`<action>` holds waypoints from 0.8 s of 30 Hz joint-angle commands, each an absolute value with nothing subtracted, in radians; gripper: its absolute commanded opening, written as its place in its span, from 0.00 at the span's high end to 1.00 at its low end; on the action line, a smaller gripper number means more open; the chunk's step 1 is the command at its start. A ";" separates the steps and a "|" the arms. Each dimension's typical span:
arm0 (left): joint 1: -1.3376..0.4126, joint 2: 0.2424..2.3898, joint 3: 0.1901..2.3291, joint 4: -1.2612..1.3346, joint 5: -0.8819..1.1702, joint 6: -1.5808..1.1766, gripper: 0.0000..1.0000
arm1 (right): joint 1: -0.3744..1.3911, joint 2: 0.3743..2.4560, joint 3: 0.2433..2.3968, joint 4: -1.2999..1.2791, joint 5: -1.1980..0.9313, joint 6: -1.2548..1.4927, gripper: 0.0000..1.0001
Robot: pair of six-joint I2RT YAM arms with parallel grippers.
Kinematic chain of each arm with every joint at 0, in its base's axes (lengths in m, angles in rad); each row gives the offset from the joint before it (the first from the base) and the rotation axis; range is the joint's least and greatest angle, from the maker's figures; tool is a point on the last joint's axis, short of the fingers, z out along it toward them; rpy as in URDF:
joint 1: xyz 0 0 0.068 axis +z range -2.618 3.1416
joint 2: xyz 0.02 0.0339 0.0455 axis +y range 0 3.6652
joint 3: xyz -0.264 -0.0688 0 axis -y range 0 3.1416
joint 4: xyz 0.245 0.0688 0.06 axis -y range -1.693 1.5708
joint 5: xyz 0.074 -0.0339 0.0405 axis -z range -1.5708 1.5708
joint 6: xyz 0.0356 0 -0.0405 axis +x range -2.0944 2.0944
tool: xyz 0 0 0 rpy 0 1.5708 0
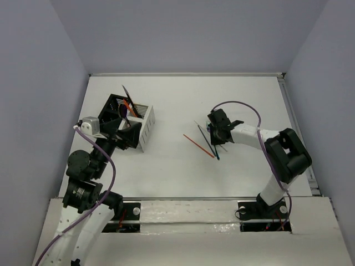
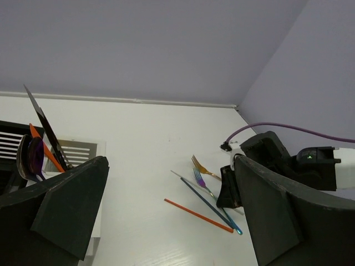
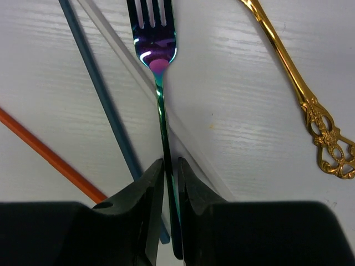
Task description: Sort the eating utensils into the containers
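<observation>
My right gripper [image 3: 171, 166] is shut on the handle of an iridescent purple-green fork [image 3: 158, 50] that lies on the table; the gripper also shows from above [image 1: 217, 133]. Beside the fork lie a teal stick [image 3: 100, 94], an orange stick [image 3: 44, 152], a pale thin stick [image 3: 116, 39] and a gold fork [image 3: 288, 72]. My left gripper [image 1: 126, 134] is open and empty, right by the white caddy [image 1: 145, 124] and black caddy [image 1: 113, 111]. The caddies hold a black knife [image 2: 44, 124], an orange piece [image 2: 44, 149] and a purple spoon [image 2: 34, 158].
The two caddies stand side by side at the back left of the white table [image 1: 183, 100]. The loose cutlery is grouped at centre right. Grey walls surround the table on three sides.
</observation>
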State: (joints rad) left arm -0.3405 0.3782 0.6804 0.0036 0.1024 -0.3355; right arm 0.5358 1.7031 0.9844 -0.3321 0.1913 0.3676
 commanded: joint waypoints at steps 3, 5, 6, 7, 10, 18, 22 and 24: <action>-0.345 0.410 0.689 0.058 0.156 -0.348 0.01 | 0.529 1.730 1.020 -0.341 0.216 0.376 0.83; -0.345 0.422 0.687 0.060 0.173 -0.348 0.01 | 0.529 1.738 1.026 -0.344 0.216 0.374 0.86; -0.345 0.428 0.689 0.061 0.181 -0.350 0.01 | 0.529 1.740 1.028 -0.345 0.218 0.374 0.92; -0.345 0.433 0.689 0.061 0.189 -0.350 0.01 | 0.529 1.736 1.028 -0.347 0.219 0.371 0.95; -0.345 0.469 0.690 0.071 0.227 -0.359 0.01 | 0.529 1.697 1.029 -0.347 0.225 0.367 1.00; -0.345 0.616 0.695 0.121 0.437 -0.457 0.21 | 0.529 1.531 1.026 -0.338 0.193 0.313 1.00; -0.345 0.715 0.677 0.187 0.552 -0.547 0.28 | 0.552 1.422 1.005 -0.284 0.134 0.293 1.00; -0.391 0.753 0.661 0.245 0.549 -0.610 0.33 | 0.564 1.388 0.991 -0.269 0.118 0.293 1.00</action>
State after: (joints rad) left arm -0.3462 0.7036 0.6796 0.0994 0.4385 -0.4896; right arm 0.5396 1.4662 0.9993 -0.3393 0.1665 0.3195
